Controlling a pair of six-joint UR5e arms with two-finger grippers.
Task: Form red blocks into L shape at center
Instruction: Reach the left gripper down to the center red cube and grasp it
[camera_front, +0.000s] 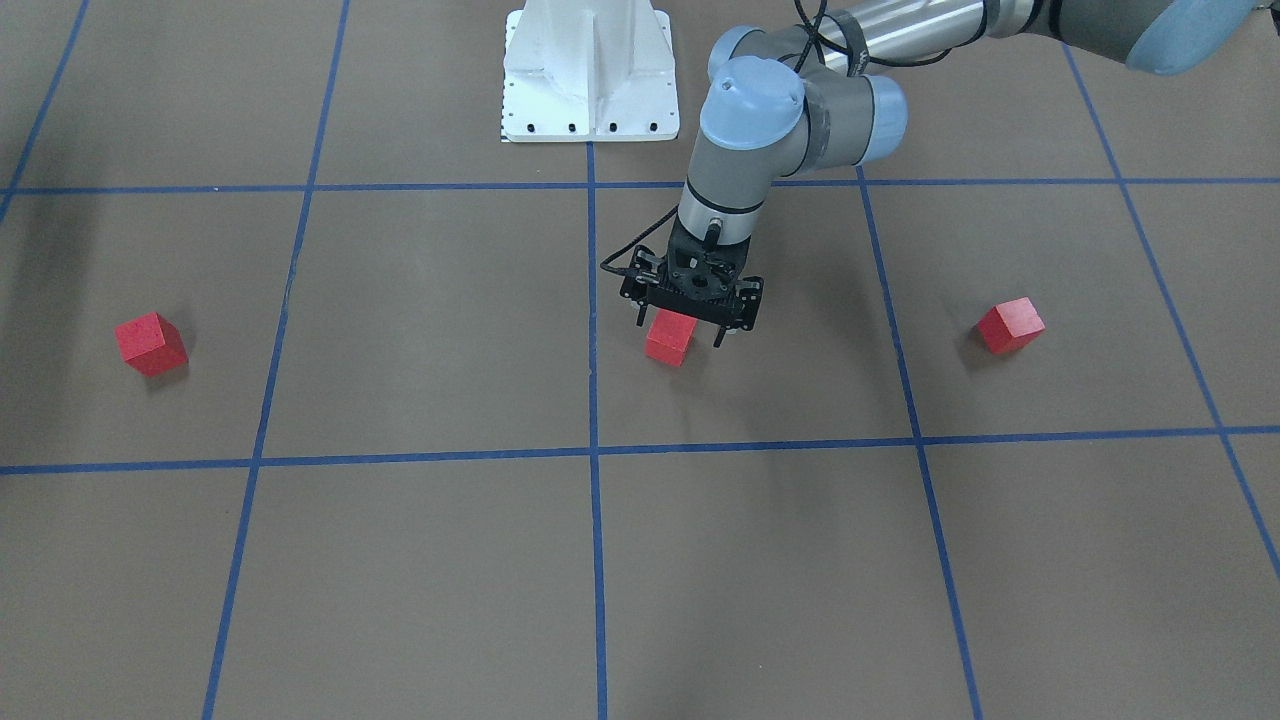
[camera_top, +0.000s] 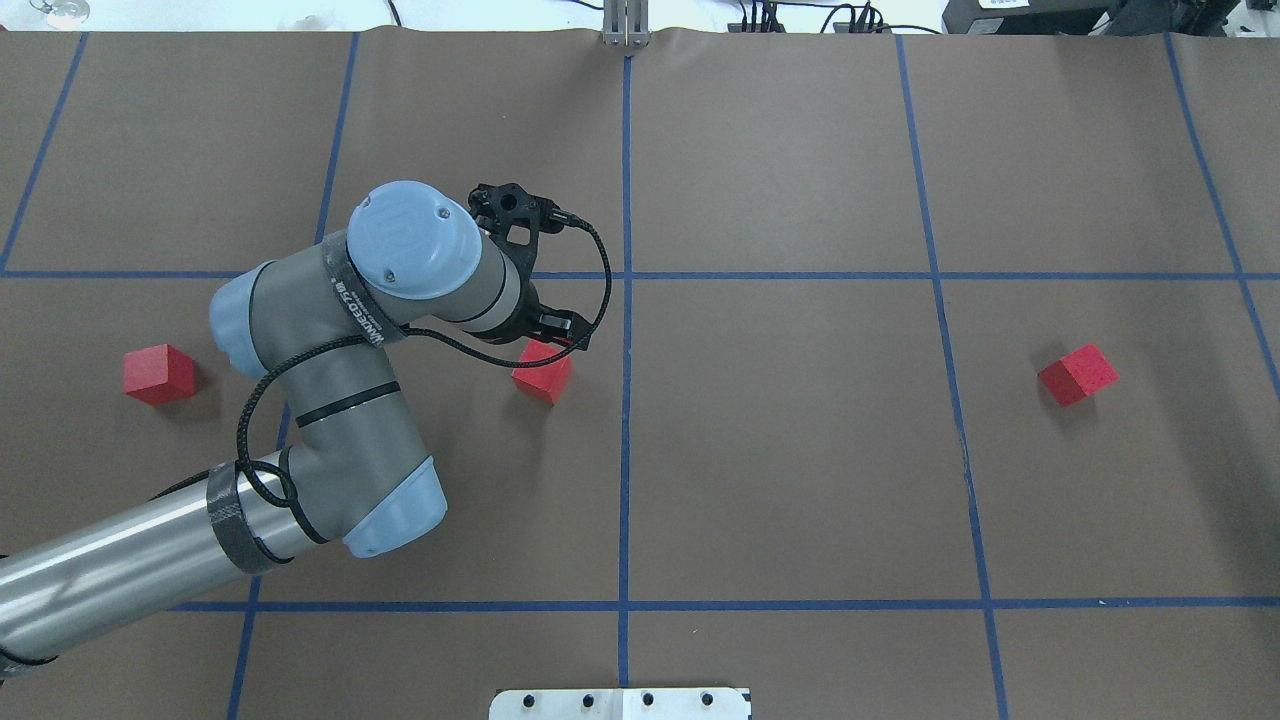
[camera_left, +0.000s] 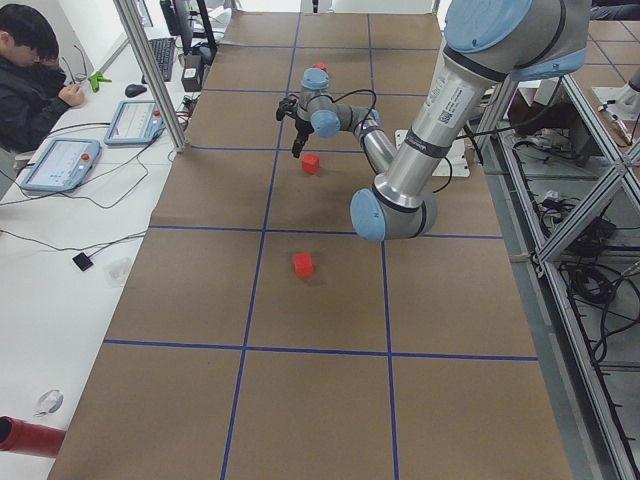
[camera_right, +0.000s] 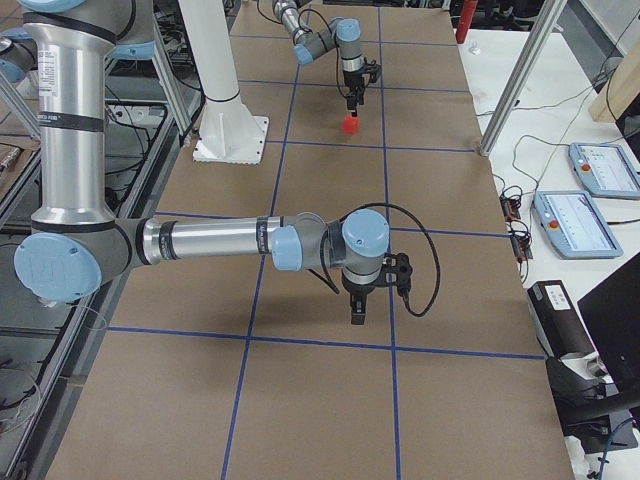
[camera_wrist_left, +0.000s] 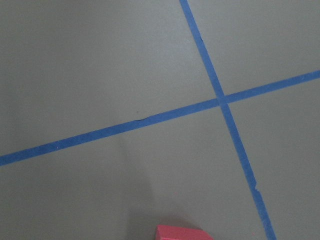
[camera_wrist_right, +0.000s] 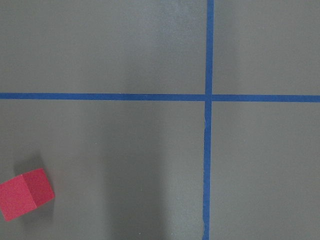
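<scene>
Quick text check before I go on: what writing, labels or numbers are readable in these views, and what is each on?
Nothing can be quoted with confidence.
Wrist label on the left arm: white capitals, too blurred to read.
Forearm sticker on the same arm: too small.
Sticker on the right arm: too small.
Tablet screens: too small.
Red blocks: plain, no text.

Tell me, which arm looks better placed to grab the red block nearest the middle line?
The left. The left gripper hangs directly over that red block, fingers apart on either side of it. The right gripper is well away from it.
</scene>
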